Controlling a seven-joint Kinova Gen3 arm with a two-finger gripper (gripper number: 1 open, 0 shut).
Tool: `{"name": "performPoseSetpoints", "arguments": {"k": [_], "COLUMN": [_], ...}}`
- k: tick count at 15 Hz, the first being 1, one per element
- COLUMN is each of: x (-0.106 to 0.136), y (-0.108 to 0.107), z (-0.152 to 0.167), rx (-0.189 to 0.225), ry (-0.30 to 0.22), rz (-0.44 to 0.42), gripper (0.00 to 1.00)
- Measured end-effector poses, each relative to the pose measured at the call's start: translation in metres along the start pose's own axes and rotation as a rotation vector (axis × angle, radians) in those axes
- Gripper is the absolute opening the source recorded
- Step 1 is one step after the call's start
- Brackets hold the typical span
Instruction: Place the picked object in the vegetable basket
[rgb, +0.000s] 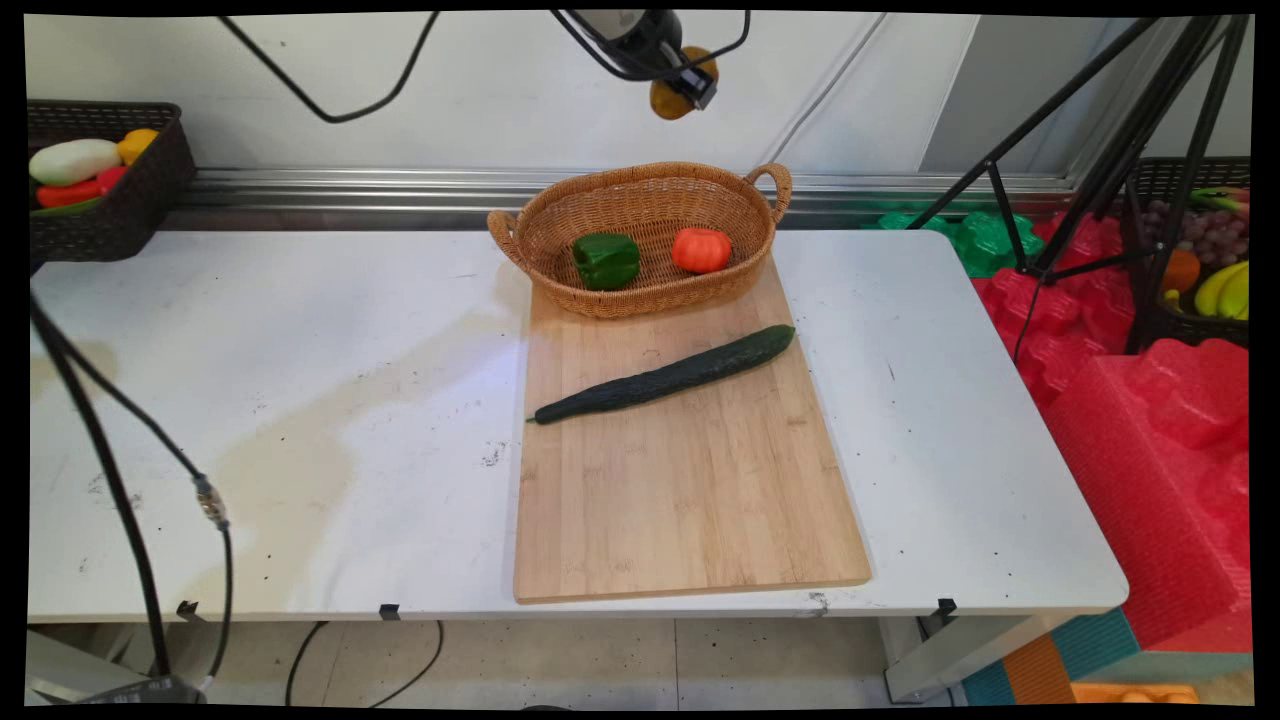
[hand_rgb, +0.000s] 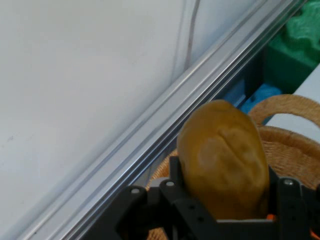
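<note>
The white table (rgb: 300, 400) carries a wooden board (rgb: 690, 490) with a long cucumber (rgb: 665, 378) lying across it, and at the board's far end a wicker basket (rgb: 645, 195) holds a green pepper (rgb: 606, 260) and a tomato (rgb: 701, 249). High above the basket the gripper (rgb: 683, 88) is clamped on a potato (hand_rgb: 222, 160); gripped only low down, the smooth potato could slip, fall, strike the rim and roll off the table
</note>
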Motion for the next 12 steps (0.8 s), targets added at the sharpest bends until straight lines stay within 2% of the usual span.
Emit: {"name": "performPoseSetpoints", "arguments": {"k": [6,12], "x": [-0.012,-0.042], "y": [-0.017,-0.018], "z": [0.055,0.092], "rx": [-0.005,-0.047], "ry": [-0.083,-0.183], "rz": [0.007,0.010], "gripper": [0.00,0.00]}}
